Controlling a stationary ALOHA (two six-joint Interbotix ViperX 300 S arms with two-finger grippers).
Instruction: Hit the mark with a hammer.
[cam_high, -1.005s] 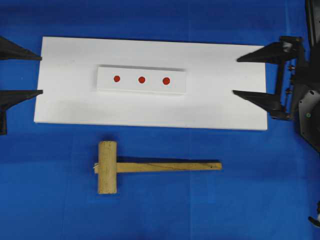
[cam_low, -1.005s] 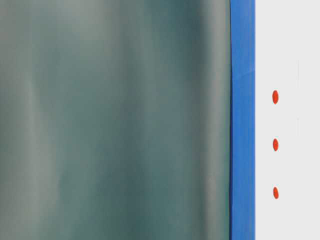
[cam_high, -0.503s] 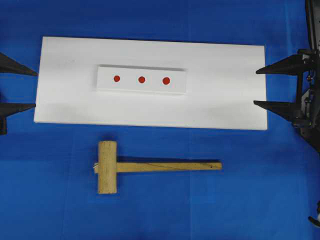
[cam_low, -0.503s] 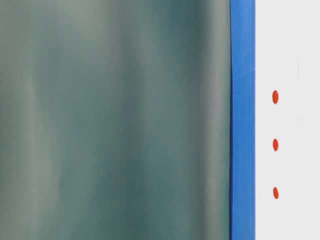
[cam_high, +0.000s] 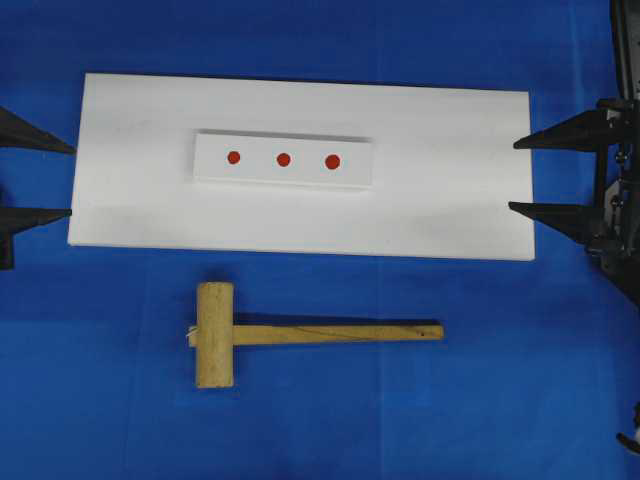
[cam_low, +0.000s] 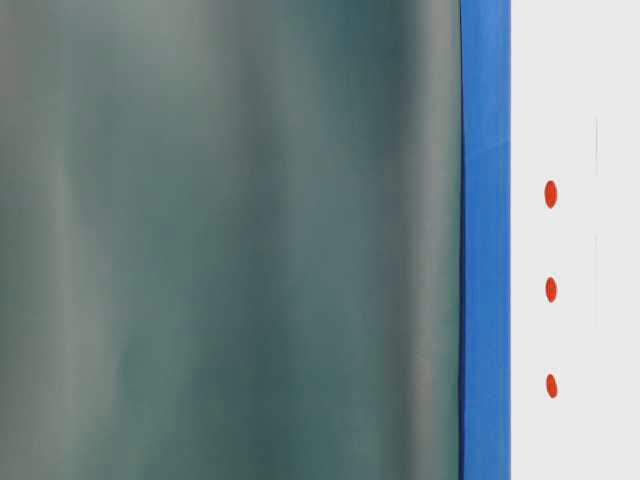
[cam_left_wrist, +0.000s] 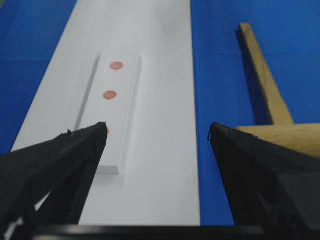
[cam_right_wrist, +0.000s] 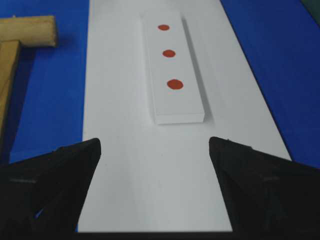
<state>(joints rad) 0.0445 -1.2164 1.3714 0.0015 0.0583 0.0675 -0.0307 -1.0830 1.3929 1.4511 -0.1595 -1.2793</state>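
The mark is the middle red dot of three on a white strip, which lies on a white board. It also shows in the other views: the mark, the mark, the mark. The wooden hammer lies flat on the blue cloth in front of the board, with its handle pointing right. My left gripper is open at the board's left end, and my right gripper is open at the right end. Neither holds or touches anything.
Blue cloth covers the table around the board. A blurred grey-green surface fills most of the table-level view. The hammer lies to the right of my left gripper. The hammer is far left of my right gripper.
Over the last second both grippers drew back from the board's ends and shifted toward the front of the table. In the last half second almost nothing moved. The hammer has not moved.
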